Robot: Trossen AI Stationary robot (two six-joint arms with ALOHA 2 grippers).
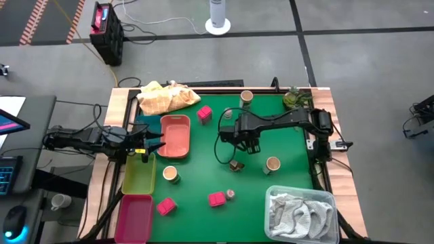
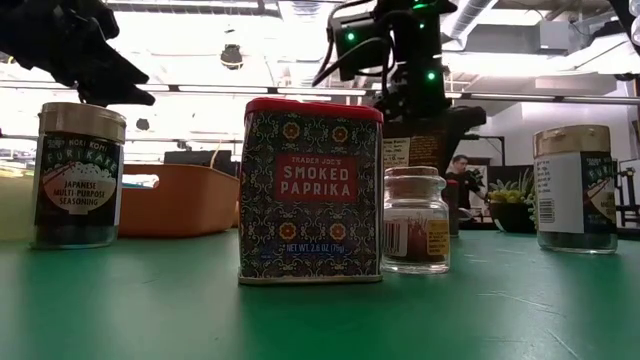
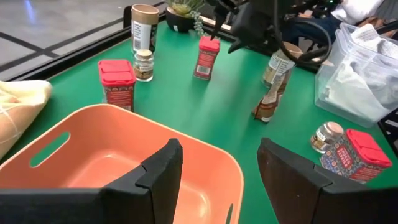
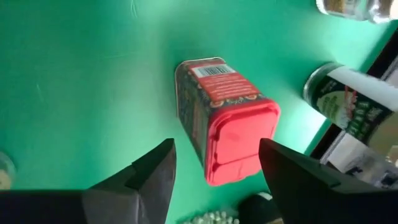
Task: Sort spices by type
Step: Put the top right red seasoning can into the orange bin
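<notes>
Right gripper (image 4: 214, 171): fingers spread apart, poised above a red-lidded paprika tin (image 4: 225, 118) standing on the green mat (image 1: 203, 159) at centre.
Left gripper (image 3: 217, 171): fingers apart, over the salmon tray (image 3: 93, 155) at the mat's left edge.
Spices: tins, jars and cups scattered across the mat; none lies in a tray.

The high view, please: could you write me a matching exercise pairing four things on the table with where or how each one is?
1 salmon tray
2 yellow cloth
3 clear bin
4 right hand

A holds a white-grey cloth
B open over a red-lidded tin
C by the left hand
D crumpled at the mat's edge

Pairs: 1-C, 2-D, 3-A, 4-B
</notes>
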